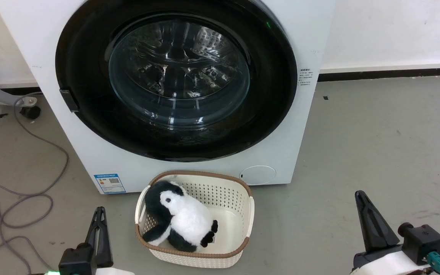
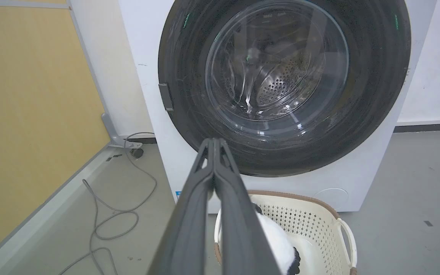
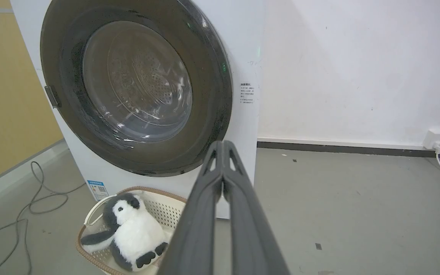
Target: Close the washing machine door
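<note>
At the lower left, our left gripper (image 2: 214,143) hangs above the floor (image 1: 376,133) with its two dark fingers pressed together on nothing. A grey cable (image 1: 33,198) loops over the floor near it.

The white washing machine (image 1: 90,160) stands against the wall. The washing machine door (image 1: 86,76) lies flat against the machine's front, and we see no gap around its black rim. A small tab (image 1: 69,100) sits at the rim's left edge. The perforated drum shows through the bulging glass window (image 1: 178,72).

We judge the door stiff and fairly heavy, swinging on a hinge we cannot make out. The glass looks slick and breakable, so any final press belongs on the black rim beside the tab. By our reading the door looks closed, though whether the latch has caught we cannot tell.

Just in front of the machine, a cream basket (image 1: 248,214) with a brown rim sits on the floor. It holds one black-and-white plush penguin (image 1: 183,219), leaning against its left wall.

At the lower right, our right gripper (image 3: 224,144) is likewise closed and empty, well apart from the door.
</note>
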Available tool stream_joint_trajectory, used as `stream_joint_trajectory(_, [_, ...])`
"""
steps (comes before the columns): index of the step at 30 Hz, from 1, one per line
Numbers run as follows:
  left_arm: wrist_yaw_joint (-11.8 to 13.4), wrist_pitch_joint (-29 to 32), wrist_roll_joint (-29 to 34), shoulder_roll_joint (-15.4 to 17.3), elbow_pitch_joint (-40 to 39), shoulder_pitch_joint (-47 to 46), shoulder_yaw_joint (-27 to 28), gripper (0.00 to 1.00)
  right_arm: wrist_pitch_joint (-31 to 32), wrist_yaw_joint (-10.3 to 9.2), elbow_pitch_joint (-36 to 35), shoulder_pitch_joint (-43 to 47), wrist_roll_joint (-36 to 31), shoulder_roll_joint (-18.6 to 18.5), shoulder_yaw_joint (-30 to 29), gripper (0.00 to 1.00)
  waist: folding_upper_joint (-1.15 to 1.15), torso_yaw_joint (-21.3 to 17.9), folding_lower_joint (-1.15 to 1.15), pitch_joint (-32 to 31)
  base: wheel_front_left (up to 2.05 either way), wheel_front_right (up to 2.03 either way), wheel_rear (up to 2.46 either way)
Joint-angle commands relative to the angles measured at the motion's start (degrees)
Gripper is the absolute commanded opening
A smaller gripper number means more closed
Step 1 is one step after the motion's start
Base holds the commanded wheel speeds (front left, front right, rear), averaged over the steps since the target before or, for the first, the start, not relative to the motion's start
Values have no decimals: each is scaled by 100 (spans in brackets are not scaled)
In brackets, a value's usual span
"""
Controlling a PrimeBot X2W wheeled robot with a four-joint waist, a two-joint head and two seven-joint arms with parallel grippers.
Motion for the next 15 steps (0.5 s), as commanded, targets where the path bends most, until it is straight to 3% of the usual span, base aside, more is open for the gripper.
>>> stream_joint_trajectory(1, [-33, 29, 35, -25, 4, -98, 11, 0, 31, -1, -41, -33, -58, 10, -3, 0, 0, 6, 0, 2, 0, 0, 0])
stream_joint_trajectory(15, [-162, 193, 60, -63, 6, -179, 35, 0, 196, -2, -90, -53, -113, 15, -4, 0, 0, 74, 0, 17, 0, 0, 0])
